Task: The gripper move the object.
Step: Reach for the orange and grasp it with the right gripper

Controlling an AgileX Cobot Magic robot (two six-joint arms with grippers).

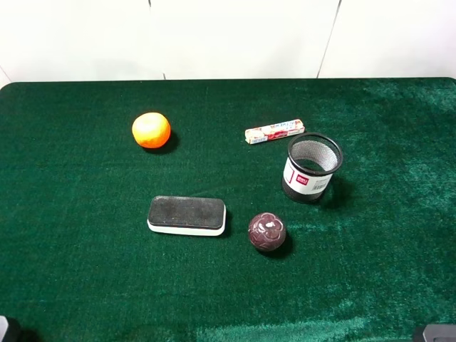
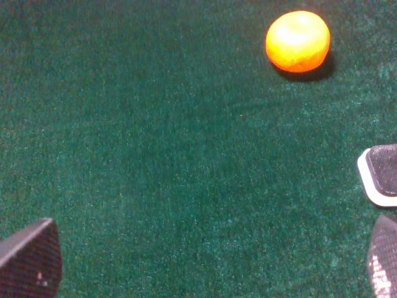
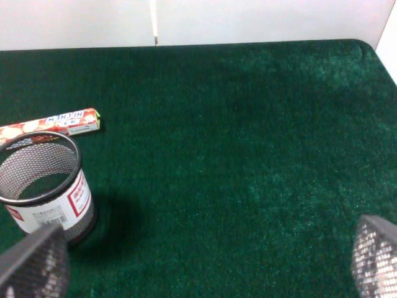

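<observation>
The orange ball [image 1: 151, 130] lies on the green cloth at the back left, free of any gripper. It also shows in the left wrist view [image 2: 298, 41], well ahead of the fingers. My left gripper [image 2: 211, 264] is open and empty, with one fingertip [image 2: 31, 261] at each lower corner of its view. My right gripper [image 3: 205, 261] is open and empty too, its fingertips [image 3: 34, 264] wide apart near the mesh cup. In the high view only slivers of the arms show at the bottom corners.
A black and white eraser block [image 1: 187, 214] lies at centre left, with its corner in the left wrist view [image 2: 381, 177]. A dark maroon patterned ball [image 1: 266, 231] sits beside it. A black mesh cup [image 1: 311, 169] stands at centre right, a candy stick pack [image 1: 274, 131] behind it.
</observation>
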